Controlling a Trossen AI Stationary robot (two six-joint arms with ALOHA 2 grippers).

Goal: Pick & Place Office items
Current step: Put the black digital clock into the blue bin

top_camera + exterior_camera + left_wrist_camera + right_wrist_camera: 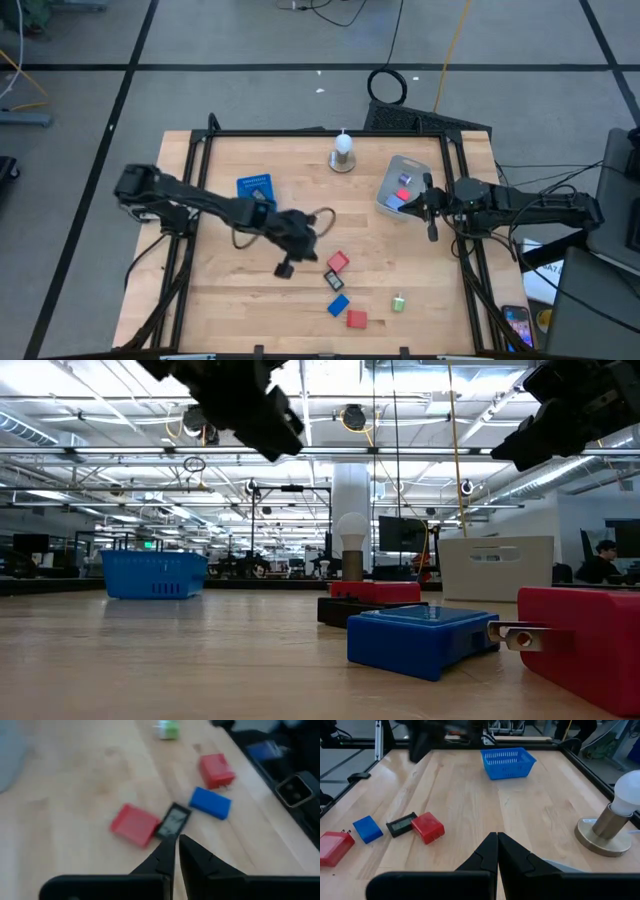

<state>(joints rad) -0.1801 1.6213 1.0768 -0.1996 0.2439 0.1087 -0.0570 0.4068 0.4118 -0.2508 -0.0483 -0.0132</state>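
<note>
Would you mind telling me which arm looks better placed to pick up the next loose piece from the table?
Probably the left. Its gripper hangs just beside the red block and black piece, fingers together and holding nothing. The right gripper is over by the grey tub, farther from the loose pieces.

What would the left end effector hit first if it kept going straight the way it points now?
Most likely the small black item, lying just ahead of the left end effector, with the red block touching it alongside. Depth is hard to judge.
</note>
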